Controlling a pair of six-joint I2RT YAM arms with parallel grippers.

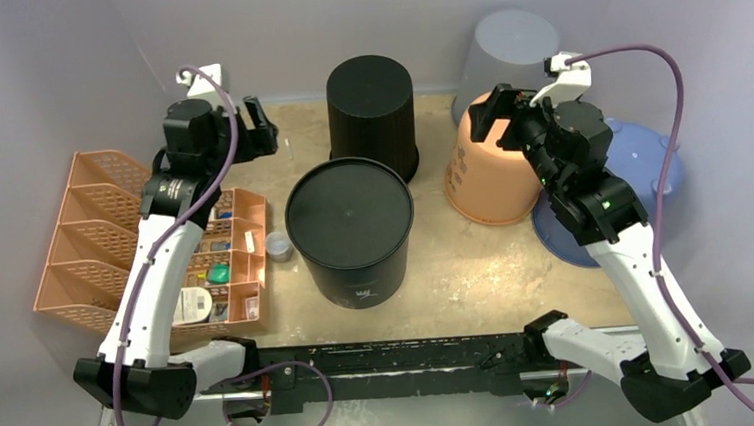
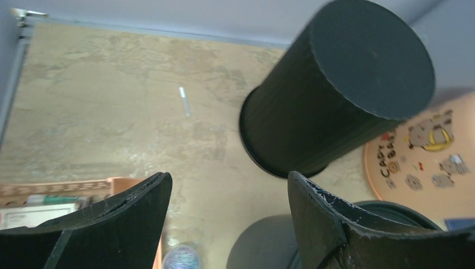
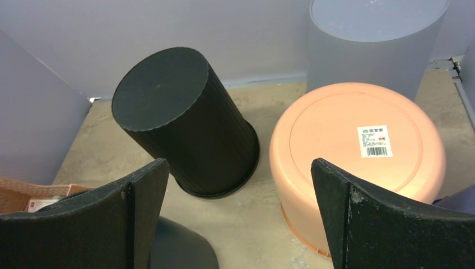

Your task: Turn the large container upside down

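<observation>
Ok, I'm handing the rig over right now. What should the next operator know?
Left end effector: open, empty, hovering over the table left of the ribbed black bin.
Right end effector: open, empty, hovering near the orange tub.
The front black container stands centre, near the arm bases, with a closed flat face up. I cannot tell whether that face is a lid or the base.
The ribbed black bin and the orange tub are both base up.
Done: nothing is gripped, and a flip is not confirmed.
Left: check which way the front black container is standing, and invert it if it is upright.
</observation>
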